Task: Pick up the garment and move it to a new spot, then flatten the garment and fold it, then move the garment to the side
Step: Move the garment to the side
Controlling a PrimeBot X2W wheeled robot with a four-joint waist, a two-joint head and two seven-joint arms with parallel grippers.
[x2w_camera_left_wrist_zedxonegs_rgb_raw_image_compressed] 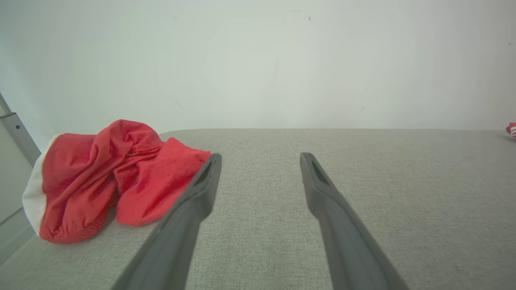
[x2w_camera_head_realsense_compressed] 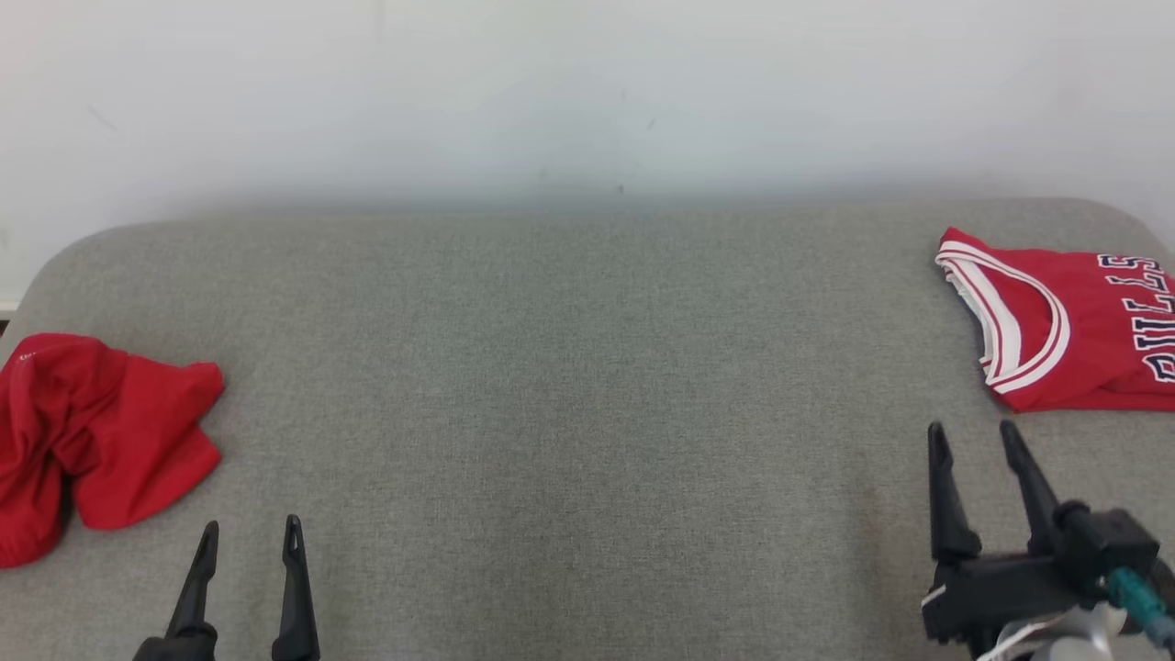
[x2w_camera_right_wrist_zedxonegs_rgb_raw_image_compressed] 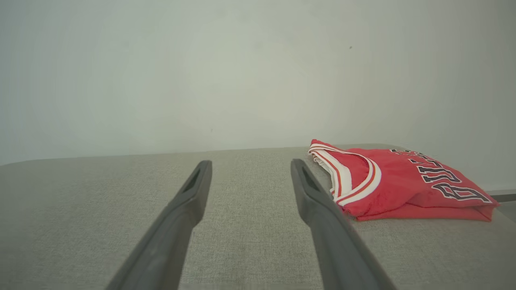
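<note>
A crumpled red garment (x2w_camera_head_realsense_compressed: 92, 431) lies in a heap at the left edge of the grey padded table (x2w_camera_head_realsense_compressed: 587, 367); the left wrist view shows the garment (x2w_camera_left_wrist_zedxonegs_rgb_raw_image_compressed: 109, 177) with a white band along its left side. My left gripper (x2w_camera_head_realsense_compressed: 250, 537) stands open just right of and nearer than the heap, not touching it, and between its spread fingers (x2w_camera_left_wrist_zedxonegs_rgb_raw_image_compressed: 201, 189) there is nothing. A folded red jersey (x2w_camera_head_realsense_compressed: 1065, 317) with white trim and dark lettering rests at the far right. My right gripper (x2w_camera_head_realsense_compressed: 973, 436) is open just in front of the jersey (x2w_camera_right_wrist_zedxonegs_rgb_raw_image_compressed: 399, 185), apart from it.
A pale wall (x2w_camera_head_realsense_compressed: 587, 92) rises right behind the table's rounded far edge. The broad grey middle of the table lies between the two red pieces. A metal frame post (x2w_camera_left_wrist_zedxonegs_rgb_raw_image_compressed: 16, 133) stands beyond the table's left edge.
</note>
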